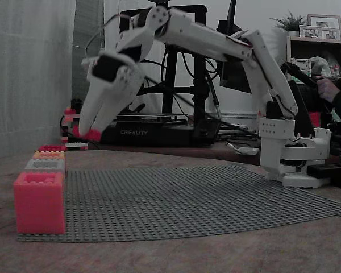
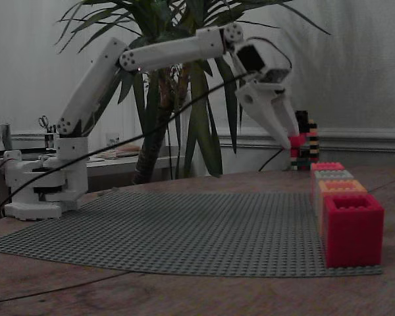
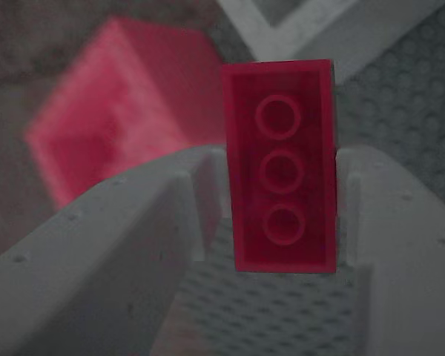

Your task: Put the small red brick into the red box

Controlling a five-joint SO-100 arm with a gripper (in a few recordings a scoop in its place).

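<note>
Small red studded plastic brick [image 3: 284, 167] carried aloft, pinched between your fingers [image 3: 119, 245].
Release early and it lands outside the square red plastic box [image 1: 39, 201], at one end of the row.

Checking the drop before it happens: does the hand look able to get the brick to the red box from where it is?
Probably yes. The hand grips the small red brick in the air, above the row of boxes. The red box, open at the top, stands at one end, and nothing shows between them.
</note>
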